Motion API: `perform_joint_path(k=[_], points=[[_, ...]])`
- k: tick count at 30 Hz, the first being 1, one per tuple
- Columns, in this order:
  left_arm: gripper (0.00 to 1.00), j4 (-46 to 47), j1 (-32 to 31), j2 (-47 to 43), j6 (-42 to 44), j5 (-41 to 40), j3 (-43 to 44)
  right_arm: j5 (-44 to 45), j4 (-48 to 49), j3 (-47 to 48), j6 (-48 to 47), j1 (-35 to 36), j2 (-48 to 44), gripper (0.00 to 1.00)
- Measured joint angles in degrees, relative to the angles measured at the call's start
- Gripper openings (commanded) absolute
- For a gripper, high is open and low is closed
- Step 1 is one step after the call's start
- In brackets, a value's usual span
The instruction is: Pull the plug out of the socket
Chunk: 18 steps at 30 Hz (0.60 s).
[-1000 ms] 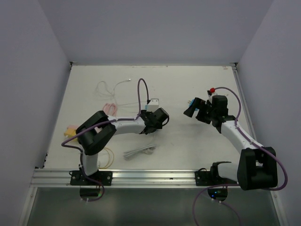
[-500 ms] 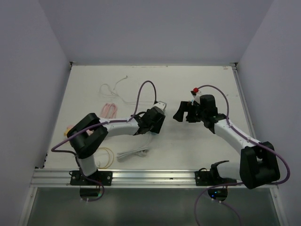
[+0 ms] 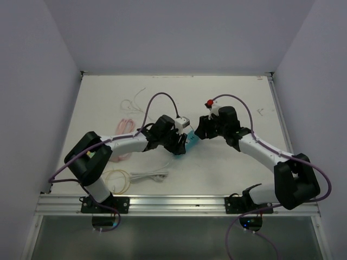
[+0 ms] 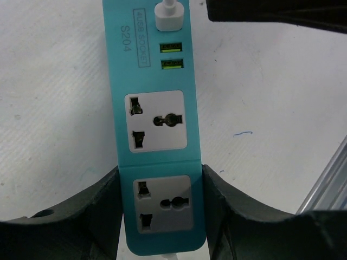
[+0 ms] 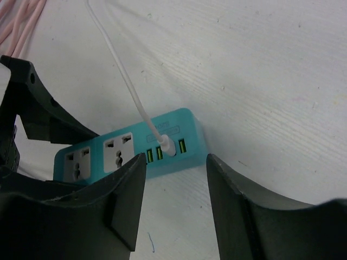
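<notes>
A teal socket strip (image 4: 160, 135) lies on the white table, and my left gripper (image 4: 161, 172) is shut on its near end, one finger on each long side. A white plug (image 4: 169, 16) with a thin white cable (image 5: 122, 70) sits in a USB port at the strip's far end. In the top view the socket strip (image 3: 187, 142) is at the middle, between the two arms. My right gripper (image 5: 174, 162) hangs open just short of the plug (image 5: 167, 145), with the strip's far end between its fingers. The right gripper's finger (image 4: 276, 11) shows beside the plug.
Pink cable (image 3: 126, 126) lies under the left arm. A bundled white cord (image 3: 149, 175) and a yellow loop (image 3: 116, 179) lie near the front edge. Thin white cable (image 3: 133, 103) trails towards the back left. Grey walls close off three sides.
The left arm has swung round and now holds the strip at the middle. The right gripper has moved left up to the strip's plug end, its jaws narrower than before.
</notes>
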Motion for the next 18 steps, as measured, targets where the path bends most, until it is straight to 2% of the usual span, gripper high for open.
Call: perform_joint_path(k=[1,6,18], points=[[0.00,0.3,0.4,0.0,-0.2,1.8,-0.4,0.0,0.4,0.0,-0.4,0.1,0.3,0.45],[0.00,2.8,1.8,0.0,-1.0,8.7,-2.4,-0.1,1.6,0.4,-1.9,1.1,2.0,0.38],[0.00,4.4,3.6,2.5,-5.2,11.9,-3.0,-0.6,2.4,1.0,-3.3,3.3,4.8,0.35]])
